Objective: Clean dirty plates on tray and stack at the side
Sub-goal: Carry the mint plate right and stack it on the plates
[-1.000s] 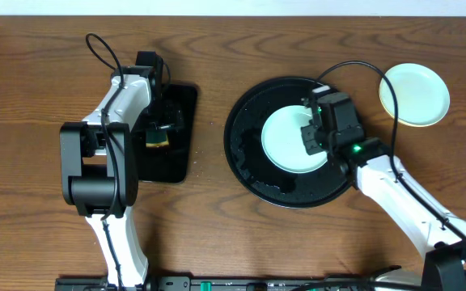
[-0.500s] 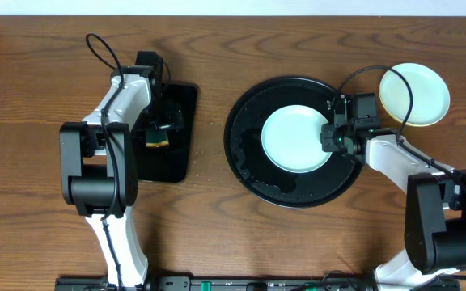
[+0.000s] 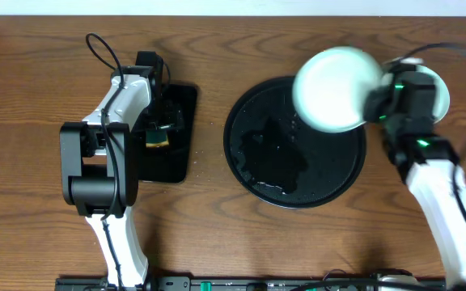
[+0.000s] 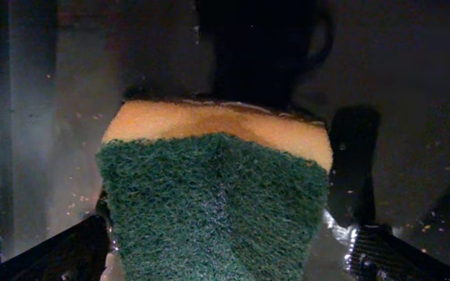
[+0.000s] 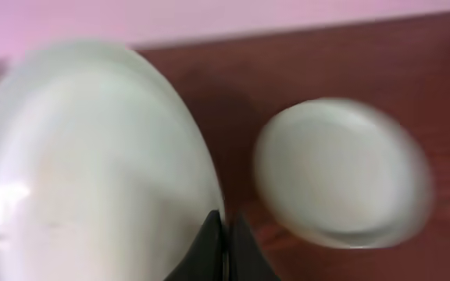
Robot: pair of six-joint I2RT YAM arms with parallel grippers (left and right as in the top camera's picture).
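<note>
The right claw [image 5: 223,234] was pinched shut on the rim of a pale plate [image 3: 334,87], held (blurred) above the far rim of the round tray [image 3: 281,174]. The left claw [image 3: 158,133] gripped a sponge [image 4: 213,203] over the rectangular tray [image 3: 180,101].

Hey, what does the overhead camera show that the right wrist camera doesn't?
Only overhead: the round black tray, wet-looking and with no plate on it, and the left gripper holding a sponge over the rectangular tray. Only the right wrist: the right gripper close up, its fingertips pinched on the rim of the lifted plate. Both: that lifted plate, blurred, and another plate resting on the table beside it.
</note>
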